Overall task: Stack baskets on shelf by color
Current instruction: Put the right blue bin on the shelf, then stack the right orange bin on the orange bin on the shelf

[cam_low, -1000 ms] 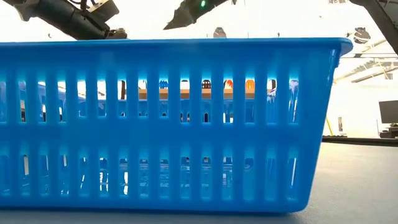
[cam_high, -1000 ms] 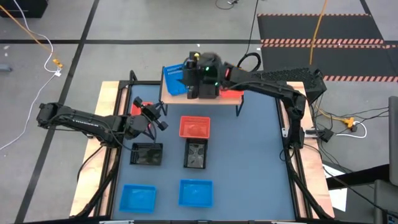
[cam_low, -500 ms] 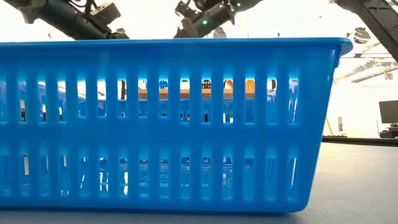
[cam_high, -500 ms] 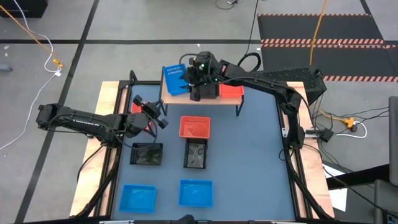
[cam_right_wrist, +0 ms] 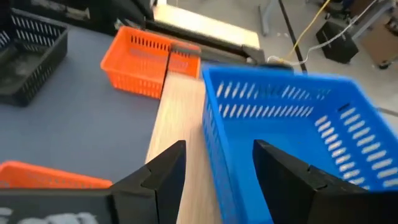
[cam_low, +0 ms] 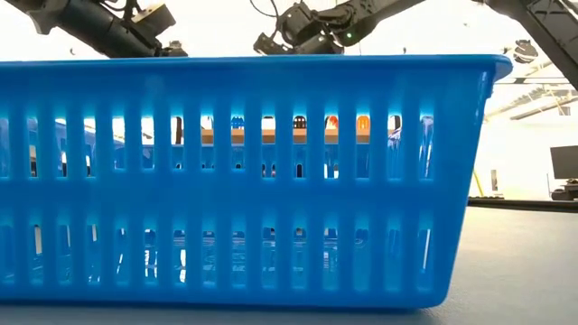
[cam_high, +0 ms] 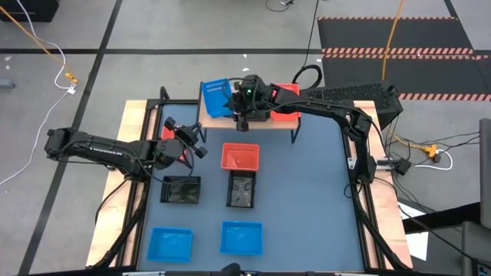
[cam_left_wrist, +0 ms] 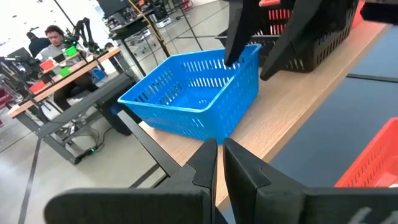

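Above the shelf (cam_high: 295, 123) — right pincer (cam_right_wrist: 214, 163) apart beside blue basket (cam_right_wrist: 292, 130), left pincer (cam_left_wrist: 221, 155) together.

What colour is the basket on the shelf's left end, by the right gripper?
Blue basket; clearest in the left wrist view.

We can find no words, numbers or signs to read on anything here.

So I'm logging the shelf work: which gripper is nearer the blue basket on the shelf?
Right. The right gripper hangs at the blue basket beside it; the left gripper waits off the shelf.
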You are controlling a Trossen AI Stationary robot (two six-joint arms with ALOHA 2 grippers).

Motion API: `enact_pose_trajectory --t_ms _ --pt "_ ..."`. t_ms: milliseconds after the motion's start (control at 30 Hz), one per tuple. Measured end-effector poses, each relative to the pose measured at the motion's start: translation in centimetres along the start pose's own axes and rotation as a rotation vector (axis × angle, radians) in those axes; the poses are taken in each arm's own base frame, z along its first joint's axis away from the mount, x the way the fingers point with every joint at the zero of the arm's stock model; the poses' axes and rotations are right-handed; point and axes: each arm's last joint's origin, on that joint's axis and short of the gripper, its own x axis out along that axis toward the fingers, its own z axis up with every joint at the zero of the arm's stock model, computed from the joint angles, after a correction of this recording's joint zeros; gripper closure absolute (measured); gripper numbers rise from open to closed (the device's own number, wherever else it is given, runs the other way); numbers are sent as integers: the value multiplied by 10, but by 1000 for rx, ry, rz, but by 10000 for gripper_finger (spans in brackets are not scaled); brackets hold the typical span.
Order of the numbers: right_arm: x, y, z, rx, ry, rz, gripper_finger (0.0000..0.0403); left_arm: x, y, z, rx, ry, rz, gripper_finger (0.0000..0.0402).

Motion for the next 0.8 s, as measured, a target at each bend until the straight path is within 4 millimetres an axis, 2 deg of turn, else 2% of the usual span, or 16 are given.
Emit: enact_pose_trajectory --t_ms 167,333,567,800 --pt "1 1 -3 21 9 4 226 0 0 0 0 1 0 371" --pt "2 5 -1 62 8 13 257 0 0 -1 5 6 -1 371" --pt "6 19 10 256 -35 32 285 0 0 -1 3 6 -1 371" --pt "10 35 24 240 -100 47 289 0 0 -1 -6 6 -1 371"
